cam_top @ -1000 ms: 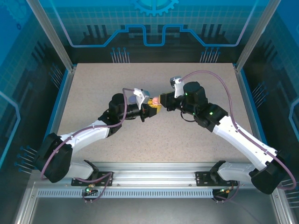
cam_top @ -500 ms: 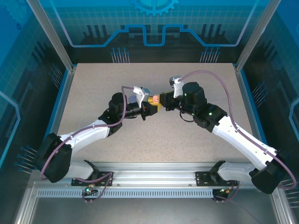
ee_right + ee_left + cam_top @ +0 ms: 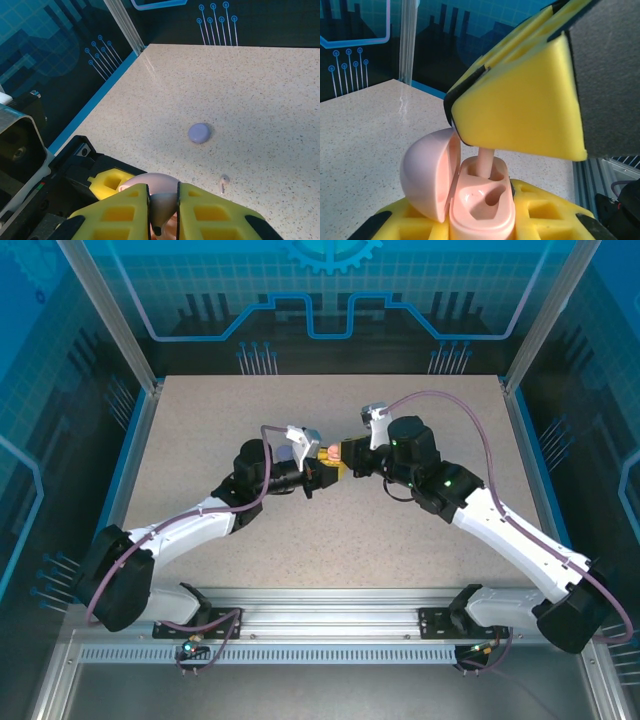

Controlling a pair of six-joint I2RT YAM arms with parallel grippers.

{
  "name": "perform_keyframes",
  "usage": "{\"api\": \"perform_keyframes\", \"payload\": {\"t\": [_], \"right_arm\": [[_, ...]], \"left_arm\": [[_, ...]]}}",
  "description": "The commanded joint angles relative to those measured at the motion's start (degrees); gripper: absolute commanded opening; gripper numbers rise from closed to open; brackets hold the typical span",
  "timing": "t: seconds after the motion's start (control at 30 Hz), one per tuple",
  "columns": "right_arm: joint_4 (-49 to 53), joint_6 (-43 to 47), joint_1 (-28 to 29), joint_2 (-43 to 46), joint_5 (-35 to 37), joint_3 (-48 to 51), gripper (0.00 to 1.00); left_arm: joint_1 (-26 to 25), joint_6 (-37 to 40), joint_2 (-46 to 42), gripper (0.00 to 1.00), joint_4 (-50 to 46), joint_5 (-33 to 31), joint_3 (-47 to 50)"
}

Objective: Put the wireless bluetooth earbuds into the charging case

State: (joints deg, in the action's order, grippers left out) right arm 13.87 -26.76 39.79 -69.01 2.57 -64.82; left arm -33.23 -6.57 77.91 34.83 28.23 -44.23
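Top external view has both arms reaching toward the middle of the counter (image 3: 200, 420), tools pretty much nose to nose.

Left wrist view is the good one. My left tool (image 3: 480, 227) is clamped on the pink charging case (image 3: 481, 205), with its yellow pads (image 3: 545, 215) on either side of the base. The bottom of the case is held well clear of the counter. The lid (image 3: 427, 175) is flipped open and leaning to the left. The base has two moulded wells, and the nearer one is bare.

My right tool (image 3: 163, 200) is pinched tight on a pale pink earbud (image 3: 485, 161) and sits right over the case. The stem pokes down out of the right tool's pads (image 3: 220, 220) and its tip is in the rear well. The head of the bud is buried between the foam, so I can't see how it's oriented.

From the right wrist, the bud shows in the narrow slot between the pads, with the pink dome of the lid just past it. Farther out on the counter, a round purple case (image 3: 200, 133) lies shut. Near that, well apart from both tools, a tiny bud (image 3: 223, 183) lies loose, too small for me to call the colour.
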Motion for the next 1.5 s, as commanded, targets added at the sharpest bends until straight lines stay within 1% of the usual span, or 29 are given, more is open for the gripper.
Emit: {"api": "perform_keyframes", "payload": {"t": [0.0,0.17,0.63,0.73,1.07,1.47], "right_arm": [[0.34,0.48,0.98,-0.67,-0.73,-0.18,0.17],[1.26,0.35,1.07,-0.85,-0.81,-0.32,0.17],[2.3,0.24,1.08,-1.34,-1.58,-0.84,0.23],[2.57,0.18,1.08,-1.36,-1.73,-0.93,0.22],[5.55,-0.41,0.57,-1.21,-2.28,-2.68,0.16],[5.84,-1.49,-0.13,-0.76,-4.49,-2.95,0.16]], "left_arm": [[-0.56,0.36,-1.93,0.14,1.41,-0.86,-1.85],[-0.6,1.08,-2.23,0.13,1.11,-1.0,-2.05],[-0.56,1.29,-2.41,0.14,1.64,-0.73,-2.24],[-0.59,1.71,-2.39,0.14,1.58,-0.79,-2.1],[-0.6,6.81,-2.21,0.13,-0.1,-0.99,-1.73],[-0.6,8.33,-2.21,0.12,-0.07,-1.54,-1.82]]}}
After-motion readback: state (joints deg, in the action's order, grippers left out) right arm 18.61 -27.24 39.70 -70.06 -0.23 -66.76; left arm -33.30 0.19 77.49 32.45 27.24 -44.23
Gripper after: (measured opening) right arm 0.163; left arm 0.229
